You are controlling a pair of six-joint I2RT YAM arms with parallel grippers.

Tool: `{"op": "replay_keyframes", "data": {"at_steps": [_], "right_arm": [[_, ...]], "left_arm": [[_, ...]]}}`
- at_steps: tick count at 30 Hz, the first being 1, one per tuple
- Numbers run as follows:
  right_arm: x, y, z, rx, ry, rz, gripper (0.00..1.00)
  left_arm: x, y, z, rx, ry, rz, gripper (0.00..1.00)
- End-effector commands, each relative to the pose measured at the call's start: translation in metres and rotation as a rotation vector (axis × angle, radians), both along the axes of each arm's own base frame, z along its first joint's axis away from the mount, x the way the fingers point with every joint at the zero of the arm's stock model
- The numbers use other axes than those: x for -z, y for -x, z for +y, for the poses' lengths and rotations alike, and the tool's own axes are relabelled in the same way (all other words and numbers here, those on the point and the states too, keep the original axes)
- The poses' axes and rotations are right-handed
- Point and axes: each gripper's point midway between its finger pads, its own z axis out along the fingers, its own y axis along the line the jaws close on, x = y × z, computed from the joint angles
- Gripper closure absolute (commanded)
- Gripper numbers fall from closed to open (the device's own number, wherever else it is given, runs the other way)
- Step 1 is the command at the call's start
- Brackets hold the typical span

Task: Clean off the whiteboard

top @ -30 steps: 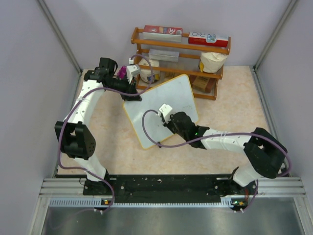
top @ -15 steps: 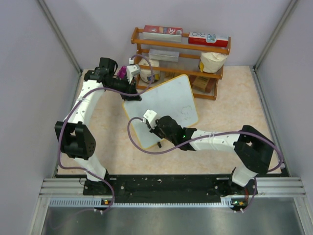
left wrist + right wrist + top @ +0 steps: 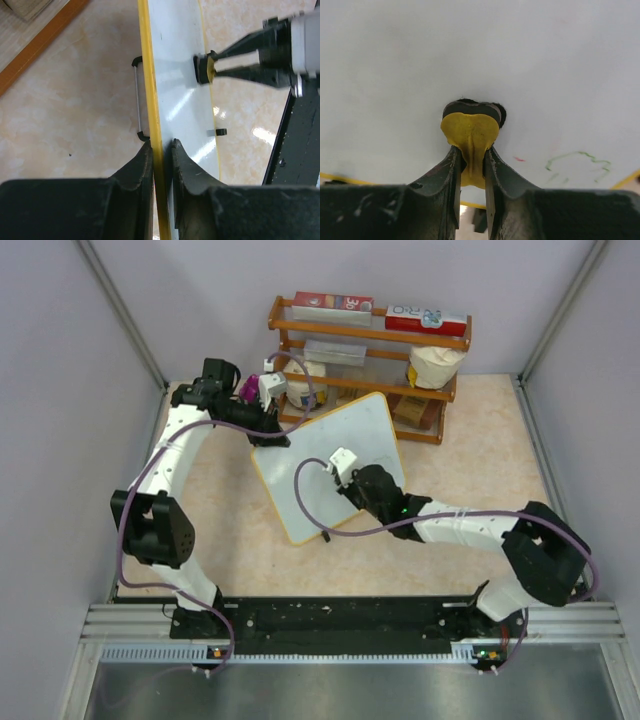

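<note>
Whiteboard [image 3: 335, 430] lies on the table [image 3: 470, 430] before a wooden shelf [image 3: 370, 335]. Its face is mostly clean, but a green squiggle [image 3: 577, 160] and a red fleck [image 3: 519, 159] are left, so erasing looks unfinished. The right gripper [image 3: 471, 152] clamps a yellow eraser [image 3: 470, 127] against the board's face, just left of the squiggle. The left gripper [image 3: 161, 145] pinches the board's yellow rim.

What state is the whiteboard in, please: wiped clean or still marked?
Marked, not clean: the right wrist view shows a green scribble and a small red mark on the whiteboard near the yellow eraser.
</note>
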Motion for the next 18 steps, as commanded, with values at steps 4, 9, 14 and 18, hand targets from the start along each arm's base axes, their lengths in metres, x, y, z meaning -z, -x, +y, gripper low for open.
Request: {"op": "replay_keyframes", "data": {"at_steps": [4,9,14,18], "right_arm": [[-0.021,-0.040,-0.074,0.189,-0.020,-0.058,1.00],[-0.018,-0.057,-0.103,0.241,-0.005,-0.083,1.00],[-0.025,-0.077,-0.126,0.303,-0.023,-0.098,1.00],[-0.031,-0.086,-0.134,0.318,-0.033,-0.117,1.00]], "left_arm": [[0.007,0.014,0.001,0.060,-0.057,-0.044,1.00],[0.008,0.014,0.001,0.062,-0.059,-0.045,1.00],[0.008,0.014,0.001,0.063,-0.061,-0.046,1.00],[0.009,0.015,0.002,0.065,-0.066,-0.044,1.00]]}}
